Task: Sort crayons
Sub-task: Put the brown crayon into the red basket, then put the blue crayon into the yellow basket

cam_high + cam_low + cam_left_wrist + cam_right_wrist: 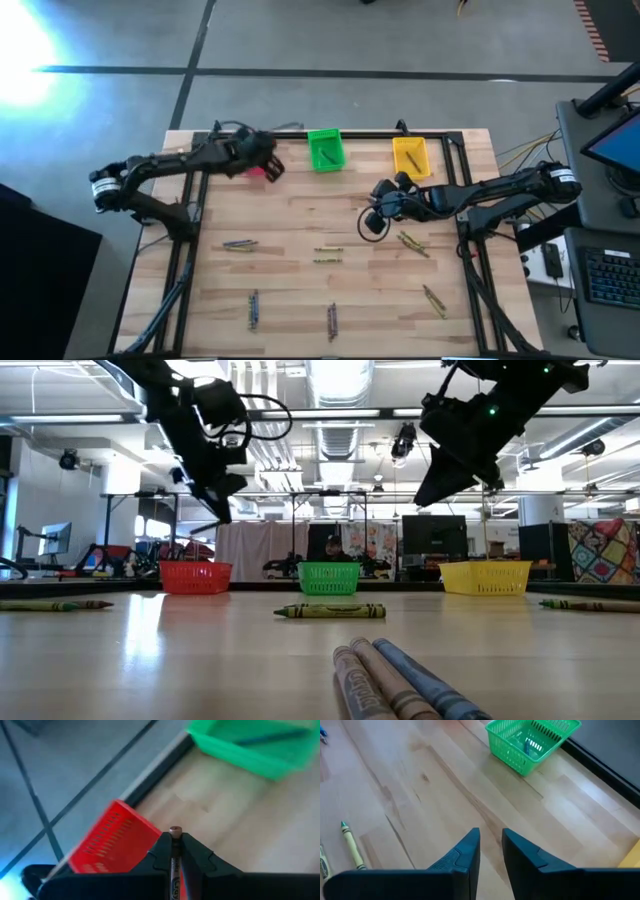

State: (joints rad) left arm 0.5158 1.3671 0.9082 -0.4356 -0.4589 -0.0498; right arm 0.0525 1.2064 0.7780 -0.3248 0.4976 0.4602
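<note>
**Brown crayon over the red bin, more waiting on the table**

The wooden table (pixel 300 215) carries three bins along its far edge: red bin (pixel 112 842), green bin (pixel 325 150), yellow bin (pixel 410 155). My left jaws (pixel 175 845) hang above the red one, clamped tight on a brown crayon (pixel 174 862) whose tip pokes out between them. My right jaws (pixel 490 850) hover mid-table, parted by a narrow gap, holding nothing. Loose crayons (pixel 328 255) lie scattered nearer the front. I judge them light, stiff, waxy and apt to roll or snap; best pinched across the paper-wrapped middle.
</note>
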